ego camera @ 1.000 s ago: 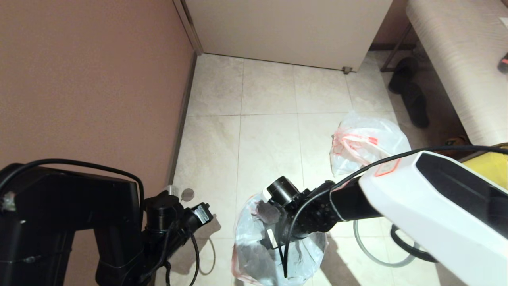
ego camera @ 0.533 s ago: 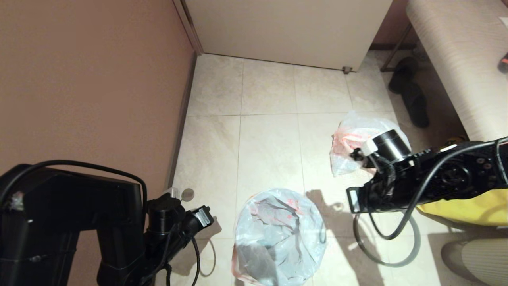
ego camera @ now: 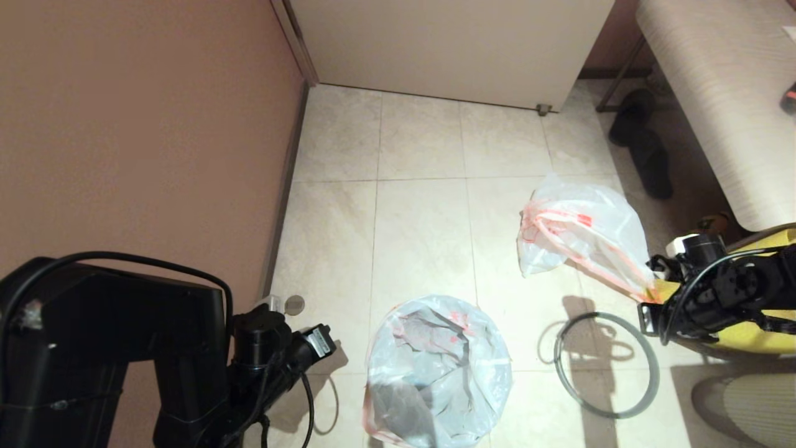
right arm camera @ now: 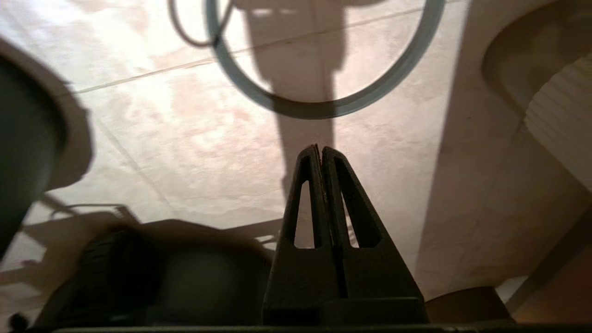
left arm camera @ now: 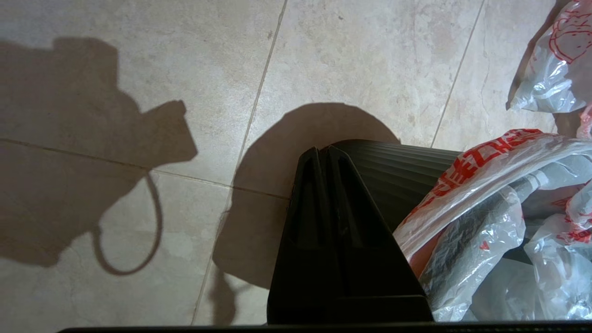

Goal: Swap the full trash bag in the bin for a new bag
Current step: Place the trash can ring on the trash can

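On the tiled floor in front of you, the bin (ego camera: 438,373) stands low in the head view with the new bag (ego camera: 435,354) draped inside it, its pink-red hem folded over the edge; in the left wrist view you can see bold red print along that hem (left arm camera: 481,157), but the characters are too crumpled to read. The grey hoop (ego camera: 606,364) lies flat on the tiles to the bin's right, apart from it. Beyond the hoop sits the full trash bag (ego camera: 581,233), its drawstring trailing toward the yellow fabric bag (ego camera: 746,330). Your right gripper (right arm camera: 320,152) hangs over the floor near the hoop, its two fingers pressed together on nothing. Your left gripper (left arm camera: 322,152) sits just beside the bin's ribbed black wall, fingers likewise together and empty. Dark slippers (ego camera: 643,146) rest by the bench at the far right.
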You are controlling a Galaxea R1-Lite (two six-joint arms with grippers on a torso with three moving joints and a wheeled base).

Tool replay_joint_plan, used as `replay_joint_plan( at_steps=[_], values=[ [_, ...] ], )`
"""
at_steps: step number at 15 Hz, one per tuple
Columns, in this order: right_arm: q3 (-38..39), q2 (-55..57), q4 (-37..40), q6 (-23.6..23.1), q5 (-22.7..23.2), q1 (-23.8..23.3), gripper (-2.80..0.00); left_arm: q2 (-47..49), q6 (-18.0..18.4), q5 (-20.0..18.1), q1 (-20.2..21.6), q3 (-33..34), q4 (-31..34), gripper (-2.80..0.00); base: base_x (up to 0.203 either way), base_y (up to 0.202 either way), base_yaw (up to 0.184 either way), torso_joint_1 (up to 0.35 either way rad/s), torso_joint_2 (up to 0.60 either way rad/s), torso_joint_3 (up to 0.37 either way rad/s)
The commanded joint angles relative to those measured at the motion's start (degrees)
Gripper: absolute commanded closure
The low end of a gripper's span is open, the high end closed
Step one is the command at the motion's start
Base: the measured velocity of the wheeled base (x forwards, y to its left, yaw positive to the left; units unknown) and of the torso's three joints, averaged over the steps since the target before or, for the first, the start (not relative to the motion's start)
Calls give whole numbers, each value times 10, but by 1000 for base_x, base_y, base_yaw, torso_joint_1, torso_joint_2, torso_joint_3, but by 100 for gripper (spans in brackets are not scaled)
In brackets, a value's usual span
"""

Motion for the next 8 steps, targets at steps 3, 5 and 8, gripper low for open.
replay_joint_plan(
  at_steps=[3, 5, 8],
  values=[
    [-33, 133, -42, -71, -10, -91, 0, 0, -2, 1, 0, 3, -5, 0, 0, 0, 0, 0, 0, 0],
    [-45, 171, -67, -121, -13, -134, 0, 0, -2, 0, 0, 3, -5, 0, 0, 0, 0, 0, 0, 0],
    [-52, 208, -86, -145, -9, -156, 0, -2, -3, -1, -1, 5, -5, 0, 0, 0, 0, 0, 0, 0]
  ],
)
